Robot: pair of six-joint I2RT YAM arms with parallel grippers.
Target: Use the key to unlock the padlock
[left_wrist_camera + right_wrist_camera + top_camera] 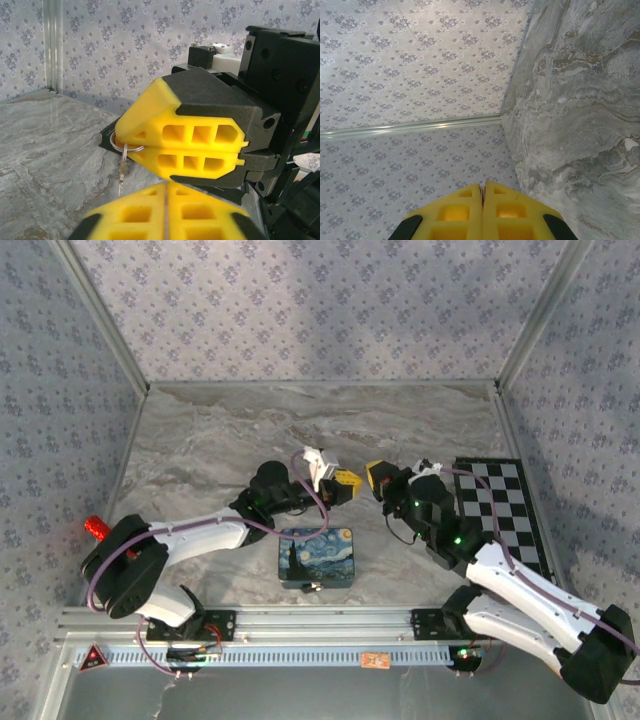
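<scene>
The padlock is out of sight in both wrist views. In the left wrist view a small black corner of the checkerboard shows, peeping out behind the tip of the right gripper (131,148). In the top view the lock is only a small dark bit. The two grippers meet tip to tip over the middle of the table.

The right gripper's jaws are pressed together, pinching a thin metal ring (118,145) at the seam near the tips. The key (122,167) hangs straight down from the ring. Its lower end is just above the left gripper (167,200), which the bottom of the frame cuts off. The left jaws look pressed together, with nothing seen between them. From the right wrist camera the ring and key are hidden beyond the fingertips.

A blue box (317,557) sits at the middle of the table's near edge with its lid down, so its contents are hidden. The small dark bit on its near side is the padlock. A checkerboard (505,505) lies along the right edge, partly covered by the right arm.
</scene>
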